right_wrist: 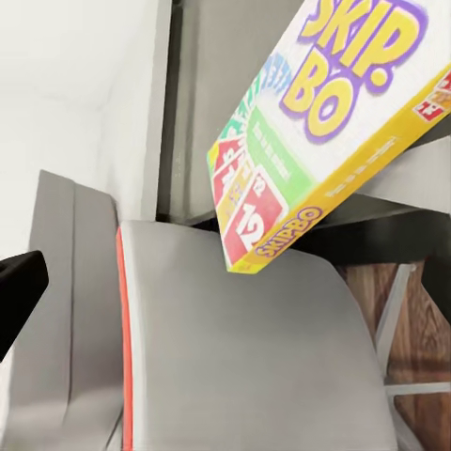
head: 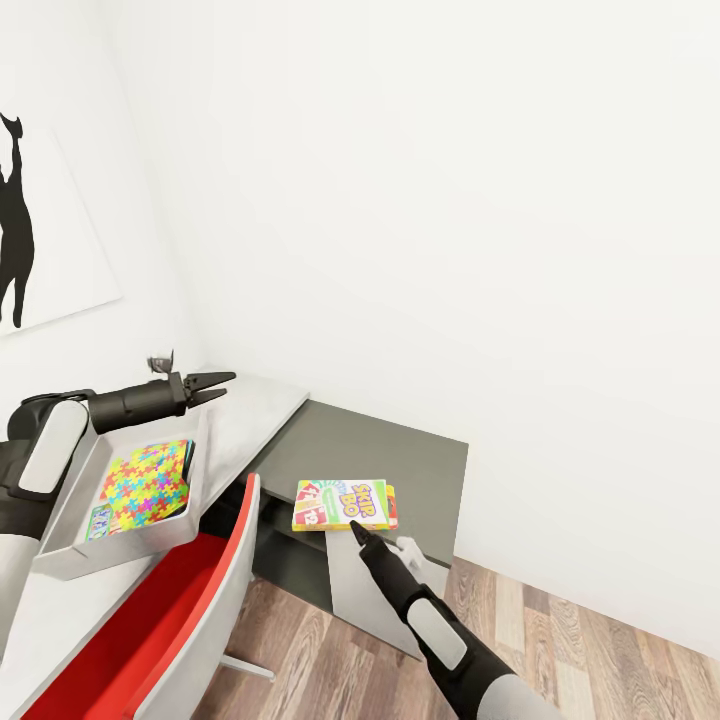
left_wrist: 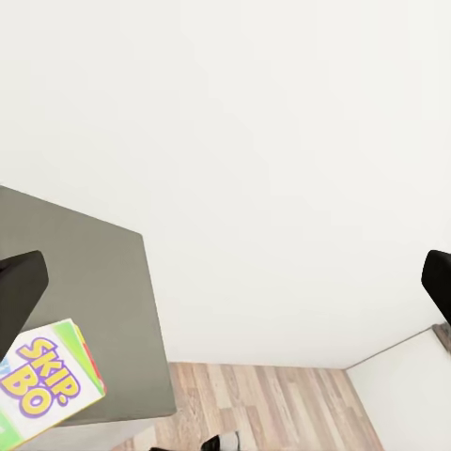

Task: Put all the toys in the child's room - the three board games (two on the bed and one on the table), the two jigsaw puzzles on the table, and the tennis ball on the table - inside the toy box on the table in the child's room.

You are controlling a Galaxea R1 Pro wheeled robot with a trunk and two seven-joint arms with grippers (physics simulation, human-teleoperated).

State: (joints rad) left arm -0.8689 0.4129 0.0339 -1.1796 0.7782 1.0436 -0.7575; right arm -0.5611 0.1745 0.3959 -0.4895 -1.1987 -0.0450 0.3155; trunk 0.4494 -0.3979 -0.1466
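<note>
Right gripper (head: pixel 358 530) fingers sit at the near edge of the yellow-green board game (head: pixel 344 505); can't tell if they're apart or clamped. The game overhangs the front edge of the dark grey cabinet surface (head: pixel 400 450), not boxed yet. Left gripper (head: pixel 212 387) fingers are spread and empty, arm stretched out level above the toy box (head: pixel 60 545). Box holds at least one jigsaw puzzle (head: pixel 145 485) with something blue under it. Rest of the toys: can't tell.

chair (head: pixel 190 610): red seat, grey back, sitting by desk
poster (head: pixel 30 230): black silhouette, hanging on wall
floor (head: pixel 560 620): wood planks showing
</note>
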